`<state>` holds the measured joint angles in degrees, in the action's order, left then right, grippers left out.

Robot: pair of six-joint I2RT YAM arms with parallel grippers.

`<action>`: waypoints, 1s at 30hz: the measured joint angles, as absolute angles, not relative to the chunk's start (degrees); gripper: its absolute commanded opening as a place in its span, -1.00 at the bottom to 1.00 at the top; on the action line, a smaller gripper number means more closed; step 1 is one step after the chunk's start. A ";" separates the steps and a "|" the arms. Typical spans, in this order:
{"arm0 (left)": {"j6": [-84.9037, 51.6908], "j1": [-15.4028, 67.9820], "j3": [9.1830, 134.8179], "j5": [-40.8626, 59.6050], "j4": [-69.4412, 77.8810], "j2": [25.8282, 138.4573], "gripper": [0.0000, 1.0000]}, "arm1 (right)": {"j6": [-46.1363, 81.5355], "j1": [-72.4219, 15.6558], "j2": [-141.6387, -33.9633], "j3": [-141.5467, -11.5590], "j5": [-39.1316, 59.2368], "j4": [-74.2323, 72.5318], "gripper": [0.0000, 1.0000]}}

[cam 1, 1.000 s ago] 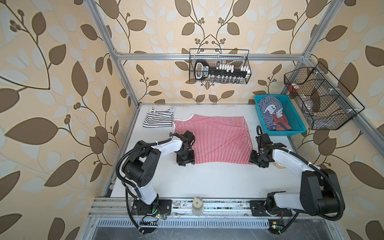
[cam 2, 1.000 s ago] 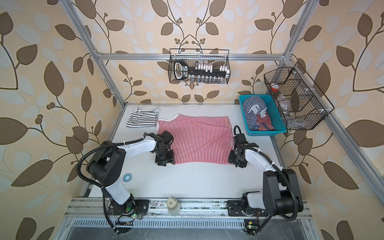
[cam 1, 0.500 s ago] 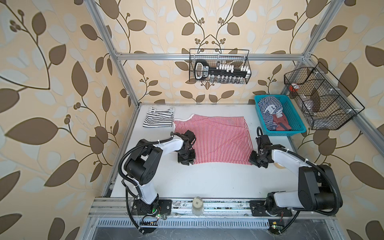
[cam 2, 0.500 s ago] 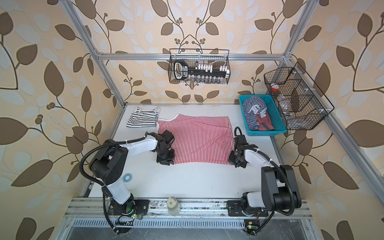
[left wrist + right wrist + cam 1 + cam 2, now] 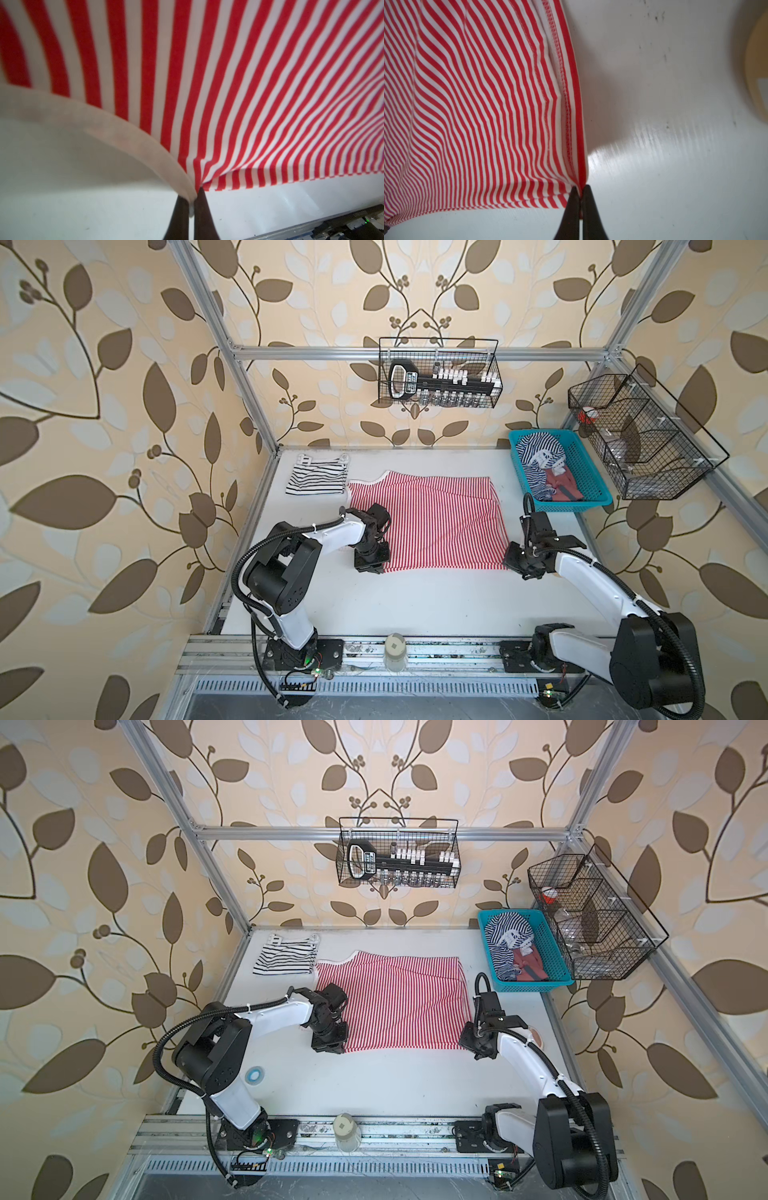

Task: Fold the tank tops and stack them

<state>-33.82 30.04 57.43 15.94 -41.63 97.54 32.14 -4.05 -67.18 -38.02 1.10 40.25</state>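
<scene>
The red-striped tank top [image 5: 432, 522] [image 5: 399, 1002] lies spread flat in the middle of the white table in both top views. My left gripper [image 5: 370, 562] [image 5: 330, 1044] is shut on its near left corner; in the left wrist view the dark fingers [image 5: 204, 214] pinch the white-trimmed edge of the red-striped tank top [image 5: 228, 93]. My right gripper [image 5: 515, 560] [image 5: 469, 1040] is shut on the near right corner; in the right wrist view the fingers [image 5: 591, 214] clamp the hemmed corner of that tank top [image 5: 477, 104]. The black-striped tank top [image 5: 318, 475] [image 5: 286, 957] lies folded at the far left.
A teal basket [image 5: 582, 464] [image 5: 552, 952] with more clothes stands at the far right of the table. Black wire baskets hang on the back wall [image 5: 440, 381] and the right wall [image 5: 648, 439]. A small blue ring [image 5: 254, 1075] lies near the left arm's base.
Both grippers have closed on the near corners of the red-striped tank top. The arms have barely shifted.
</scene>
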 measured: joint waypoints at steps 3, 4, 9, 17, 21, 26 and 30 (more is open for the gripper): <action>-32.69 30.09 60.20 15.31 -44.40 97.45 -1.00 | 31.46 -3.60 -67.79 -39.20 1.39 41.78 -1.00; -32.08 30.06 61.60 14.68 -45.39 97.45 -1.00 | 31.11 -3.25 -68.55 -40.03 1.54 42.19 -1.00; -29.65 30.04 70.11 12.73 -48.99 98.91 -1.00 | 29.06 -1.74 -73.32 -44.64 1.96 42.92 -1.00; -26.89 28.99 78.98 11.16 -52.66 106.08 -1.00 | 25.87 0.86 -80.55 -52.40 2.90 43.44 -1.00; -26.02 27.97 82.43 10.92 -53.93 109.23 -1.00 | 24.49 2.02 -84.62 -56.36 3.79 43.53 -1.00; -24.58 26.87 88.68 10.15 -55.72 113.03 -1.00 | 22.79 3.07 -90.91 -61.10 4.89 43.70 -1.00; -23.59 26.09 92.97 9.89 -57.14 115.98 -1.00 | 21.78 3.55 -95.64 -63.77 5.54 43.70 -1.00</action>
<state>-23.59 26.09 92.97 9.89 -57.14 115.98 21.78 3.55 -95.64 -63.77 5.54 43.70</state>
